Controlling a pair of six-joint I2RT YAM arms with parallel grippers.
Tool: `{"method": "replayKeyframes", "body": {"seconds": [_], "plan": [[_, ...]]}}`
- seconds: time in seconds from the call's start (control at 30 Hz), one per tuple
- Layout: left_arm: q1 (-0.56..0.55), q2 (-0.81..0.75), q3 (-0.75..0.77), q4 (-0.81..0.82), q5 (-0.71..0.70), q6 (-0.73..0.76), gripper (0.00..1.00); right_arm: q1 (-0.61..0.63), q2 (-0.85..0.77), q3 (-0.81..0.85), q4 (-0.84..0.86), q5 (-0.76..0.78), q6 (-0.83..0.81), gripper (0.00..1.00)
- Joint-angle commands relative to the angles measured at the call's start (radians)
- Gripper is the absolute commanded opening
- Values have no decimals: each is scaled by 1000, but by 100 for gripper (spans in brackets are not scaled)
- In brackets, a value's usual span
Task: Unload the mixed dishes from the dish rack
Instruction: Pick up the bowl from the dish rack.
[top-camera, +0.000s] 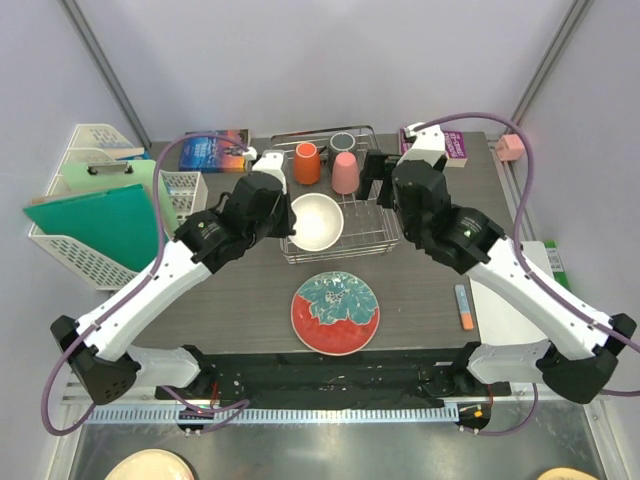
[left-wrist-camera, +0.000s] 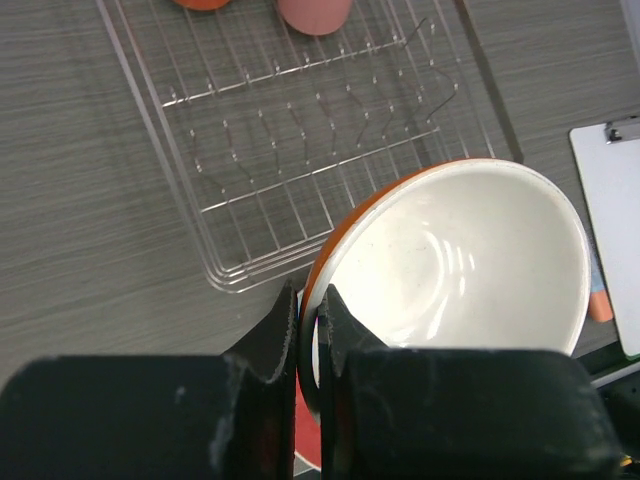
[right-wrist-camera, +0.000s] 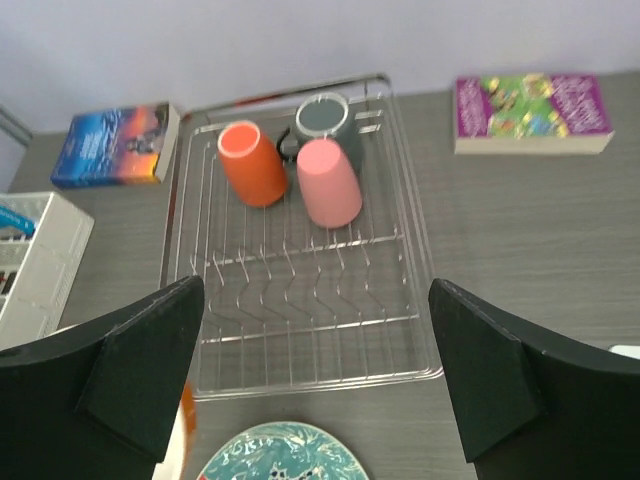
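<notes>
the left gripper (left-wrist-camera: 308, 318) pinched the orange rim of the round bowl (left-wrist-camera: 455, 260), glossy white inside. the right gripper (right-wrist-camera: 318, 330) gaped over the wire rack (right-wrist-camera: 300, 300).

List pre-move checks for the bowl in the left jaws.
1. Grip, left jaws shut on bowl rim: ok.
2. Clearance, bowl above dish rack prongs: cannot tell.
3. Standby, right jaws open and empty: ok.
4. Already unloaded, plate out of rack: ok.
5. Rack emptied: not ok; orange mug, pink cup and grey mug are inside.
</notes>
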Motion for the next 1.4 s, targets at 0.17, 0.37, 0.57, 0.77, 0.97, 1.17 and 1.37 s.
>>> {"method": "replayKeyframes", "body": {"seconds": [0.17,0.37,0.57,0.77,0.97,1.17,1.37], "plan": [[5,-55,-71,27,-36,5,0,-116,61,-77,19,-538,145,96],[5,-34,-71,38,-24,6,0,-116,69,-157,85,-609,176,96],[5,-14,-73,49,-1,5,0,-116,92,-212,125,-678,187,92],[5,-11,-79,53,30,-2,0,-116,103,-252,142,-699,181,61],[5,-25,-103,65,57,-8,0,-116,95,-289,153,-692,178,10],[5,-38,-91,12,-31,26,47,-116,12,-321,116,-681,179,1],[5,-81,-99,-13,-263,67,100,-115,-81,-376,1,-666,199,1]]}}
